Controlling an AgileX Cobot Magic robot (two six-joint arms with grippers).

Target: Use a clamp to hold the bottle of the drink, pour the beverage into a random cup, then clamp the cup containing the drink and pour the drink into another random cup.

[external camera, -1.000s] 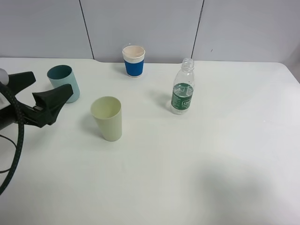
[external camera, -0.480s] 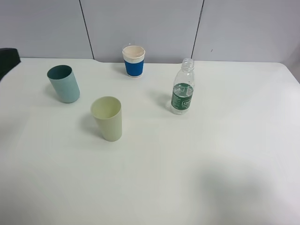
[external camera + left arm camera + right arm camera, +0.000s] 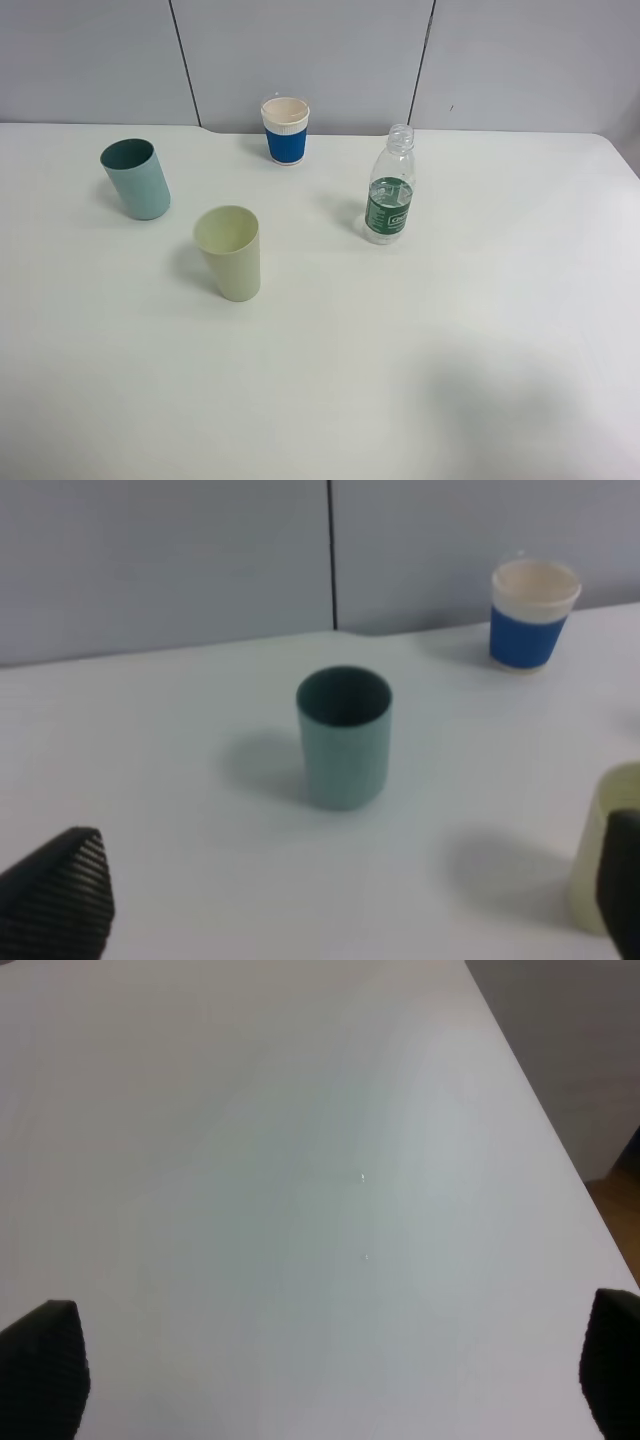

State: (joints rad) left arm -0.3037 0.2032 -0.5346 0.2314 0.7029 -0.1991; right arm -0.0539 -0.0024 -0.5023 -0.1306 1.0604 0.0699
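Gone from the overhead view since a second ago, the left hand (image 3: 330, 900) now sits back from the teal cup (image 3: 136, 179), fingers spread wide and grasping nothing. Right hand (image 3: 320, 1370) is likewise released, over bare table (image 3: 450, 330). The bottle (image 3: 390, 186) stands upright, apparently part full, well apart from the yellow-green cup (image 3: 229, 252). A blue-sleeved paper cup (image 3: 286, 130) stands at the table's far edge.

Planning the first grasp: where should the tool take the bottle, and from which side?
Grip the bottle across its labelled body, low on the straight wall, coming in level from its open right side. It stands upright, uncapped and part full, so a mid-body hold likely keeps it steady; the neck is narrow.
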